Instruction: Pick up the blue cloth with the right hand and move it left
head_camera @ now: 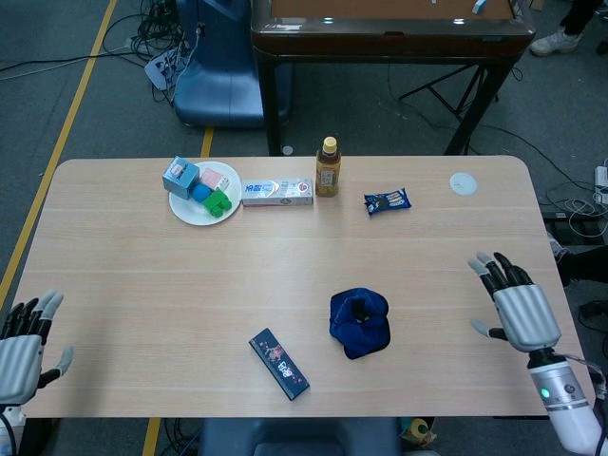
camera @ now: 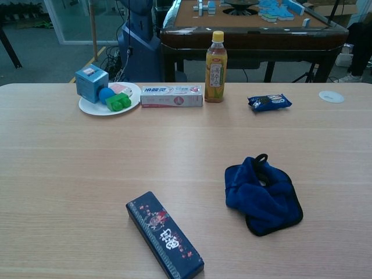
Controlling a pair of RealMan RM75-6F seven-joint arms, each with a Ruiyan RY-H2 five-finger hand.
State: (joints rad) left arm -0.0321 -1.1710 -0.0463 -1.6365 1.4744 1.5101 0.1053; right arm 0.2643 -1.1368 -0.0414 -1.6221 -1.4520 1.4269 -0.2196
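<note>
Blue cloth: crumpled on the table, well apart from and to the left of the right hand, not held. Right hand: fingers spread, holding nothing, over the table's right edge. Left hand: fingers apart, empty, at the opposite edge; dark patterned box just left of the cloth.

Both the right hand and left hand have grey backs, dark fingers, pale fingertips; a green light glows on the right's white wrist.

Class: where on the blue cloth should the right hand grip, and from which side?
Grip the raised, bunched folds at the top of the blue cloth, coming from above. It lies crumpled, not flat, so the folds give fingers purchase. The right hand is open, off to its right.
</note>
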